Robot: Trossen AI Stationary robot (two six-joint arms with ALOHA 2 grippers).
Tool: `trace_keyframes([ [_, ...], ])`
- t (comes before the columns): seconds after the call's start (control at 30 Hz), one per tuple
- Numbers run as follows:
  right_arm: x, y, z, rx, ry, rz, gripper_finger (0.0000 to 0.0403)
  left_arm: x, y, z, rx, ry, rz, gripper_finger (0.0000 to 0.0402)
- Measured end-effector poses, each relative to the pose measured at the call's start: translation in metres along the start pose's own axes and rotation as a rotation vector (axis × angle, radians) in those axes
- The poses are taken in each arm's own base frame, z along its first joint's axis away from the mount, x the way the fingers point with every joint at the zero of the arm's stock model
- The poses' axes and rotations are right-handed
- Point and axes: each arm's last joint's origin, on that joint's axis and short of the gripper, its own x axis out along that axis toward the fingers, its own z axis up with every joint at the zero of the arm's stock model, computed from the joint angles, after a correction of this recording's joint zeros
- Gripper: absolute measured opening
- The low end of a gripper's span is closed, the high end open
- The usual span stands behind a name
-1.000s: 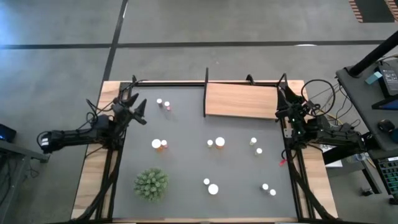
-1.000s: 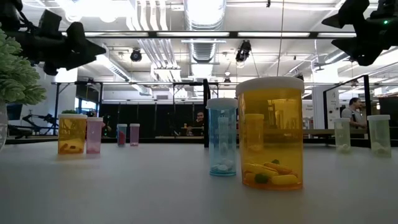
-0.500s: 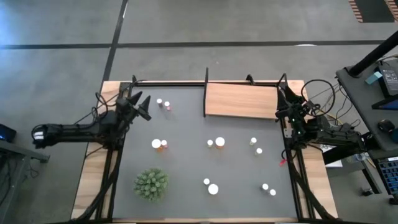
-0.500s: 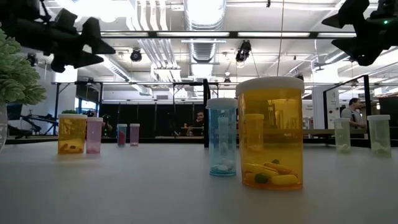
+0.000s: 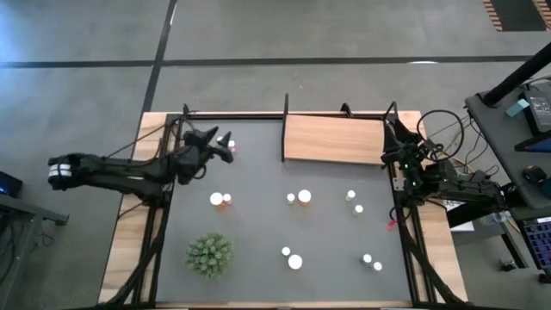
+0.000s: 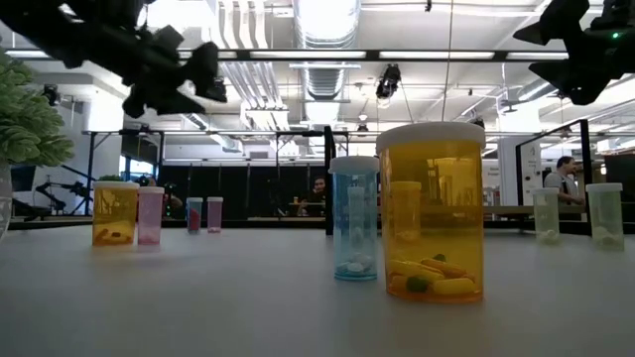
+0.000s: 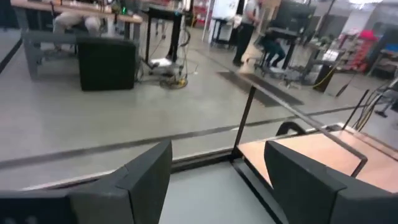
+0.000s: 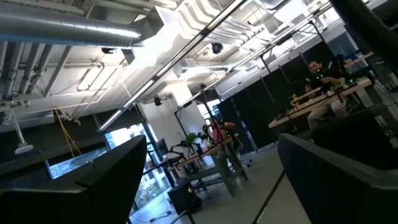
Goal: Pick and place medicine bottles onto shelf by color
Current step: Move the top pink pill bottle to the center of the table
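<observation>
Left gripper above the two far-left medicine bottles, jaws spread, holding nothing. Right gripper waiting beside the shelf, jaws spread wide.

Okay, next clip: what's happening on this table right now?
The left pincer, open and empty, is up in the air above the two small bottles at the far left of the mat. The right pincer waits open at the table's right edge beside the shelf. The shelf board is bare; the other bottles stand in pairs on the mat, near a green plant. Nothing is held.
</observation>
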Motion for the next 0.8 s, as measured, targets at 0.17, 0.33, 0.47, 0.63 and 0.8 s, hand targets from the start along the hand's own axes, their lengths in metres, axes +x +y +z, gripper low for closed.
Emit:
trace_keyframes([
  [0.17, 0.0, 0.0, 0.0, 0.0, 0.0, 0.0, 0.0352, 0.013, -0.015, -0.006, -0.014, 0.057, 0.027, 0.024],
  [0.33, 0.0, 0.0, 0.0, 0.0, 0.0, 0.001, 0.0352, 0.024, -0.025, -0.015, -0.026, 0.157, 0.061, 0.024],
  [0.47, 0.0, 0.0, 0.0, 0.0, 0.0, 0.0, 0.0352, 0.033, -0.031, -0.018, -0.055, 0.283, 0.091, 0.024],
  [0.63, 0.0, 0.0, 0.0, -0.001, 0.0, 0.0, 0.0352, 0.047, -0.034, -0.012, -0.114, 0.476, 0.154, 0.024],
  [0.8, 0.0, 0.0, 0.0, 0.0, 0.0, 0.0, 0.0352, 0.064, -0.034, -0.006, -0.177, 0.661, 0.233, 0.024],
])
